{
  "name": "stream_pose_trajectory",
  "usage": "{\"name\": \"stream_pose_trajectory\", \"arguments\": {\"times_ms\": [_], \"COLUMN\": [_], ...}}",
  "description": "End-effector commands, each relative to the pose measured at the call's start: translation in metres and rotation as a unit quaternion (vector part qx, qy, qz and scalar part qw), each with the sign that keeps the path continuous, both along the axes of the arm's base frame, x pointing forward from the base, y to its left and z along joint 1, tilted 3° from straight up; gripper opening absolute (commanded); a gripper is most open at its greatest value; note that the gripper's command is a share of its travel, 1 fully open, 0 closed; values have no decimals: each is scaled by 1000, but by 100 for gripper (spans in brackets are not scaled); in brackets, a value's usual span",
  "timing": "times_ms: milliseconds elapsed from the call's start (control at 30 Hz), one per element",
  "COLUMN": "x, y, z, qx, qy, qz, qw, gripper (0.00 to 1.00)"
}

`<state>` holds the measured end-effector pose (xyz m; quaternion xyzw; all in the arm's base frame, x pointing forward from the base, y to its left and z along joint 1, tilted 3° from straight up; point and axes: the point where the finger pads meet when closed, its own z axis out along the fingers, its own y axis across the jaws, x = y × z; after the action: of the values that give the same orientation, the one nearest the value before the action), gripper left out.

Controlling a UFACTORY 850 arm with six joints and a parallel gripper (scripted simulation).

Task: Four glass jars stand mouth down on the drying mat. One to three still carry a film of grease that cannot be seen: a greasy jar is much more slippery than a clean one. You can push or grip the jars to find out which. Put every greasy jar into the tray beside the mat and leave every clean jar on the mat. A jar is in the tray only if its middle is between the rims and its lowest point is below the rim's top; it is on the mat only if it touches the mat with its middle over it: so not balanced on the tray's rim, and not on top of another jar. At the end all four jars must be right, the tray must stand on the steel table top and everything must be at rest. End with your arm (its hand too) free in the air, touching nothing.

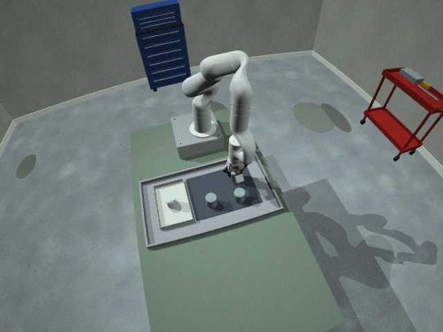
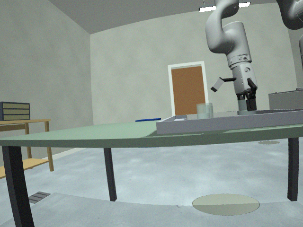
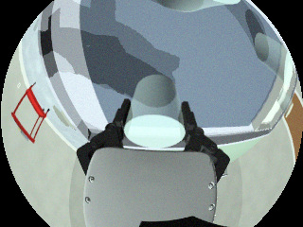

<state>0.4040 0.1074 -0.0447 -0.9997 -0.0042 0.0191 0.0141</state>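
Note:
One pale glass jar (image 1: 232,176) (image 2: 242,105) (image 3: 155,113) is upright over the far part of the dark mat (image 1: 200,182) (image 3: 218,85). My gripper (image 1: 233,174) (image 2: 245,104) (image 3: 155,108) points down around it, a finger close against each side, shut on this jar. Its base is partly hidden, so I cannot tell whether it bears on the mat. Two more jars, a middle jar (image 1: 211,200) and a right jar (image 1: 239,195), stand on the near part of the mat. The fourth jar (image 1: 171,202) is inside the cream tray (image 1: 182,217).
A raised grey rim (image 1: 214,230) (image 2: 220,123) surrounds the steel top that bears the mat and the tray. The tray is left of the mat in the top view. The arm's grey base block (image 1: 200,146) stands behind the far rim.

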Motion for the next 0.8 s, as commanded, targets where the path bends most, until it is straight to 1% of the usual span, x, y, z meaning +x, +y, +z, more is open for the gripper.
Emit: {"name": "stream_pose_trajectory", "arguments": {"times_ms": [0, 33, 200, 267, 767], "x": [0, 0, 0, 0, -1], "y": [0, 0, -1, -1, -3], "z": [0, 0, 13, 13, 53], "qx": [12, 12, 12, 12, 12], "qy": [-29, -29, -29, -29, -29], "qz": [-1, -1, -1, -1, -1], "qw": [999, 999, 999, 999, 999], "gripper": [0, 0, 0, 0, 0]}}
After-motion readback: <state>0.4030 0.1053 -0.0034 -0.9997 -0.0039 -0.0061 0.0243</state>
